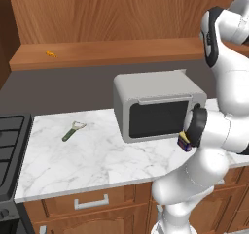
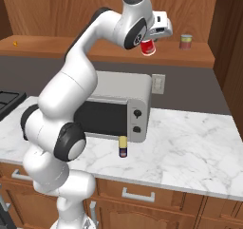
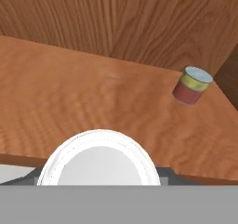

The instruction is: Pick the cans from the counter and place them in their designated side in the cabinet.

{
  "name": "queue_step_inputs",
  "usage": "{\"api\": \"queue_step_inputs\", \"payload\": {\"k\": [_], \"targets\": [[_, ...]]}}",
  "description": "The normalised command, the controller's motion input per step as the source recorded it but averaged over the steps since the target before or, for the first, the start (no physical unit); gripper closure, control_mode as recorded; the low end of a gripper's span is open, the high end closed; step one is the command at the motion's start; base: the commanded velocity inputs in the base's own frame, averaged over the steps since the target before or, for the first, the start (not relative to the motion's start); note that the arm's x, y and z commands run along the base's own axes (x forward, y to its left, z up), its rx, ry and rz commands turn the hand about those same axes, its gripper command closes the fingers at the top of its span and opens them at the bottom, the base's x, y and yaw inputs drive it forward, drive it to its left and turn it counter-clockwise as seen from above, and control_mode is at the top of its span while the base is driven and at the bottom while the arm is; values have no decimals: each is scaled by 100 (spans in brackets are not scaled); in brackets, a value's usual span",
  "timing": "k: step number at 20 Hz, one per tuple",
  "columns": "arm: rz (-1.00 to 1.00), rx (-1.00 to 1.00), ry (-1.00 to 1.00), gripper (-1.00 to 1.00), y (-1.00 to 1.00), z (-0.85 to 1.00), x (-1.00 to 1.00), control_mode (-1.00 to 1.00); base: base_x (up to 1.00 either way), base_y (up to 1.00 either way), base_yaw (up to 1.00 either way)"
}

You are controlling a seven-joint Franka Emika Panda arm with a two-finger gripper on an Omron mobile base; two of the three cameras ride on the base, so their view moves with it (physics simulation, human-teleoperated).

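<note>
claw [image 2: 151, 42] gripping red can [image 2: 148, 47], raised over cabinet [image 2: 199, 57]

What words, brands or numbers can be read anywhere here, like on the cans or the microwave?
None can be read.
red can, held in the gripper: plain, no lettering shows.
blue can: yellow label, too small to read.
pale can on the cabinet shelf: coloured bands only.
microwave: two dials, no marks legible.
</note>
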Motion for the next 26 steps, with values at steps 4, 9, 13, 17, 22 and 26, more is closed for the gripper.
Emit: {"api": "queue_step_inputs", "payload": {"k": [4,9,13,17,22,26], "targets": [[0,0,2,100,-1,-4,5,-100,0,0,0],[0,0,2,100,-1,-3,8,-100,0,0,0],[0,0,3,100,-3,-3,12,-100,0,0,0],[0,1,3,100,-3,-5,15,-100,0,0,0],[0,1,2,100,-4,-4,13,-100,0,0,0],[0,1,1,100,-9,-2,15,-100,0,0,0]]}}
